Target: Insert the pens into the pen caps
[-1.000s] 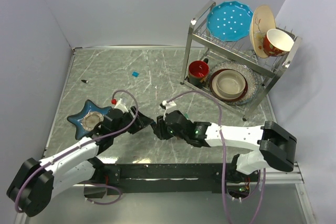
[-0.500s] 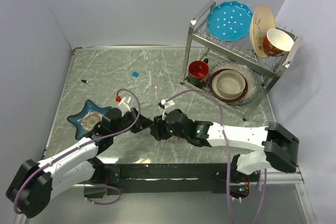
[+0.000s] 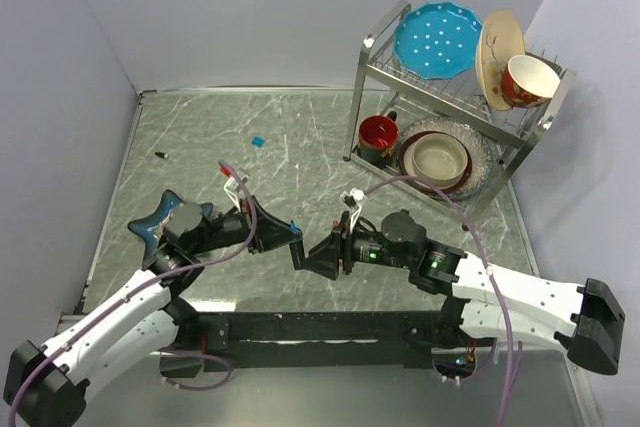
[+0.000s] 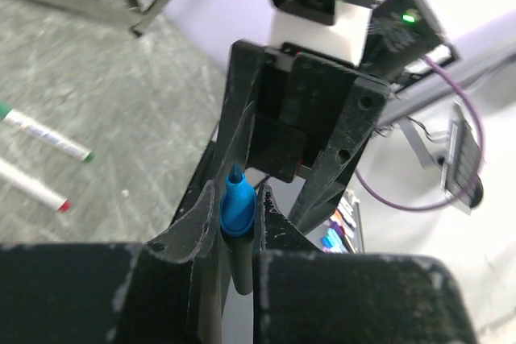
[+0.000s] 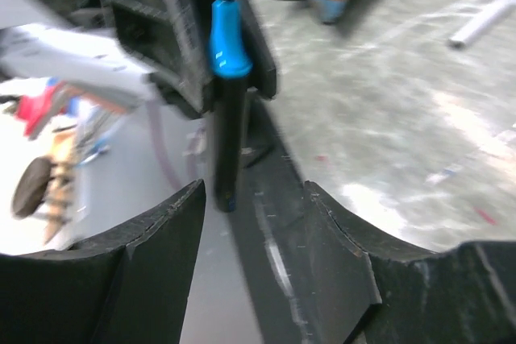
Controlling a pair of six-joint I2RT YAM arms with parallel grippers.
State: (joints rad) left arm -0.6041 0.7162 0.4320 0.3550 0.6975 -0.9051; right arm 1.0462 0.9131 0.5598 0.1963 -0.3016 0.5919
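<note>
My left gripper (image 3: 287, 237) is shut on the thick black-barrelled pen, whose blue tip (image 4: 237, 205) sticks out past the fingertips. The pen also shows in the right wrist view (image 5: 226, 118), hanging between the left fingers. My right gripper (image 3: 318, 258) is open and empty, facing the left gripper, its jaws on either side of the pen's line but a little short of it. Two thin white pens, green-tipped (image 4: 48, 136) and red-tipped (image 4: 34, 185), lie on the table. A blue pen cap (image 3: 258, 140) lies towards the back middle of the table and a black pen cap (image 3: 160, 155) at the far left.
A blue star-shaped dish (image 3: 148, 228) sits under the left arm. A metal dish rack (image 3: 452, 107) with plates, bowls and a red mug stands at the back right. Grey walls close the left and back sides.
The left gripper has moved right and turned with the pen. The right arm has drawn back to the right and swung its open gripper round to face the left one.
</note>
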